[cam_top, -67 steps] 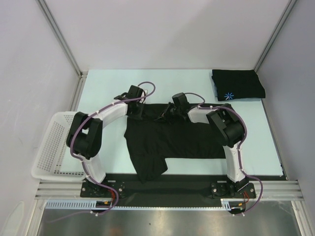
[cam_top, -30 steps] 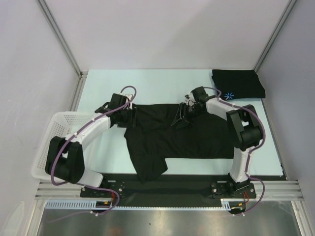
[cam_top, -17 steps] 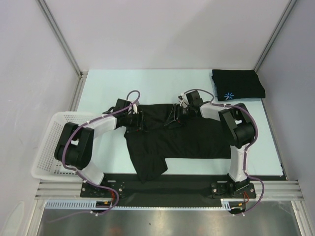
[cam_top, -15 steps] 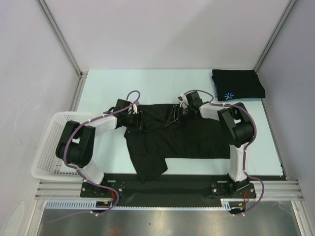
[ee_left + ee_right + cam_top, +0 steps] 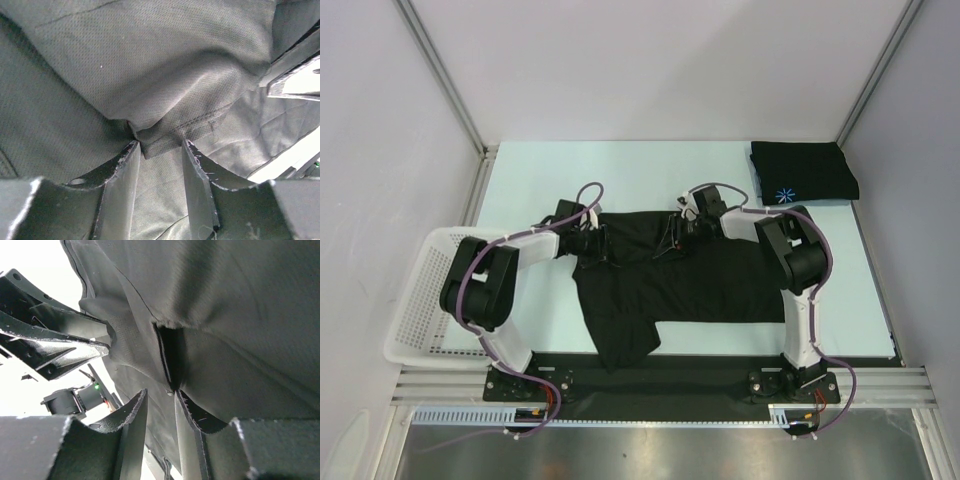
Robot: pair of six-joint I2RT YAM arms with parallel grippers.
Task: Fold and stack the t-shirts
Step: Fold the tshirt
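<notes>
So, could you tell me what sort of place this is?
Most likely a robotics lab test cell: bare white panel walls in aluminium framing, and a left arm and right arm mounted on a rail along the pale table's near edge.

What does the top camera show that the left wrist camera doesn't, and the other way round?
Only the top view: the folded shirt with a blue logo in the far right corner, and the basket at the left edge. Only the left wrist: the fabric's weave, and a fold of it between the left hand's parted fingers. Both: the spread shirt, with that hand at its far left corner.
</notes>
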